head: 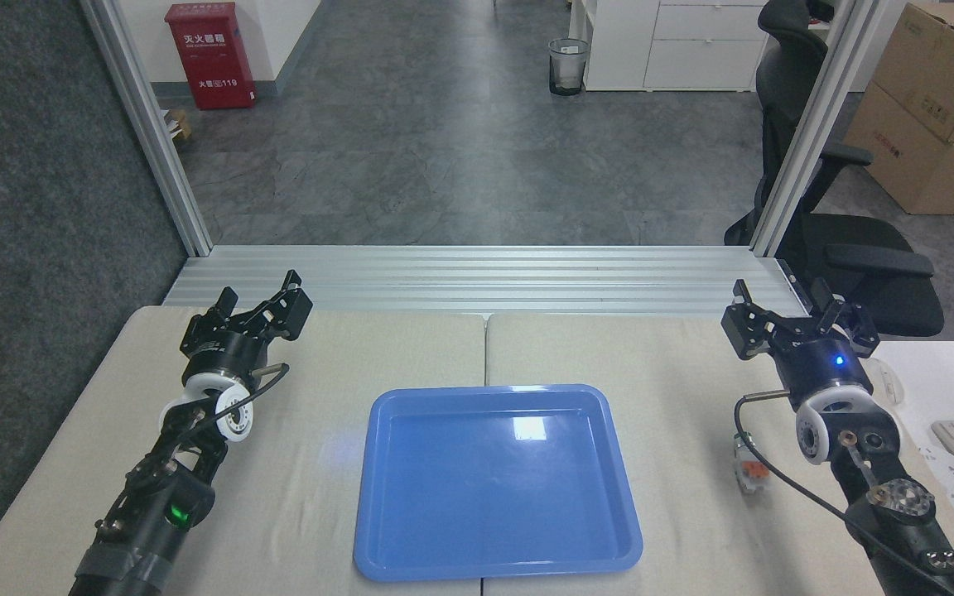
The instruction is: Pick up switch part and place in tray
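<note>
Blue tray [497,484] centred on the beige table [320,463], nothing in it. Switch part [749,470] lying on the table right of the tray, just beside the right arm. Left gripper [266,300] spread wide, holding nothing. Right gripper [792,313] also spread wide, holding nothing, beyond the part.

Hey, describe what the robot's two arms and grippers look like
Both arms are black with white ring-shaped wrist joints and black two-finger grippers. The left gripper has a black cable looping by its wrist, a green light and grey tape lower on the arm. The right gripper shows a blue light and a black cable along its arm.
</note>
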